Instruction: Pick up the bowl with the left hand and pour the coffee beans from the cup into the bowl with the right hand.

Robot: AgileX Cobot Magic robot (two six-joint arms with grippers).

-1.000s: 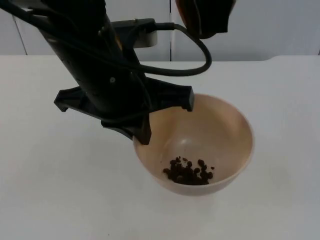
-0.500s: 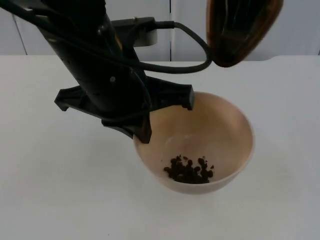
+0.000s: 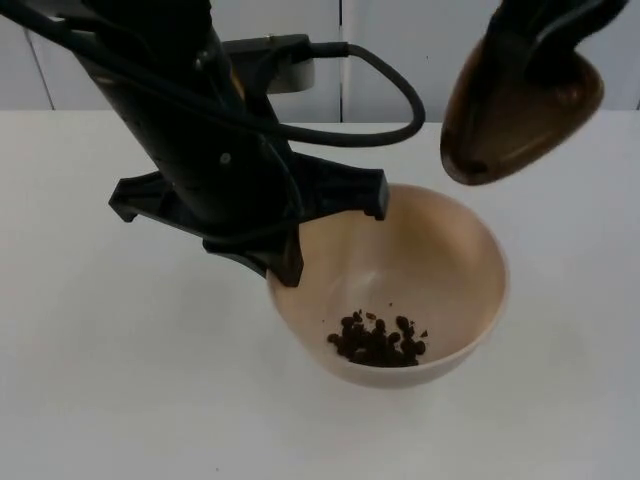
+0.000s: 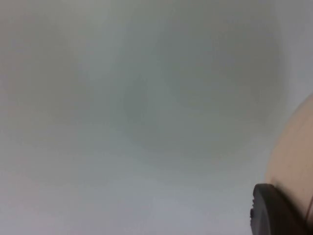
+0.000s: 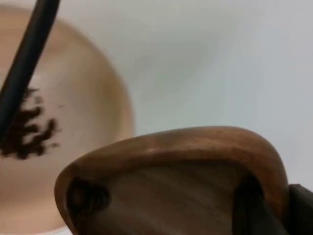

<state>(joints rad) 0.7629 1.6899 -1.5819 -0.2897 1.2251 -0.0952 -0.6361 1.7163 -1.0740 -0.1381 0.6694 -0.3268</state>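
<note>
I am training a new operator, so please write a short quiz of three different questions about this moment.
1. True or false: the coffee beans lie inside the bowl.
2. Which gripper holds the brown cup?
A. left gripper
B. right gripper
3. Fill in: the left gripper grips the bowl at its ____.

Key: 1 true; 2 B; 3 rim.

Brown wooden cup [image 5: 186, 186] near the beige bowl [image 5: 83, 117] with coffee beans [image 5: 29, 132]
</note>
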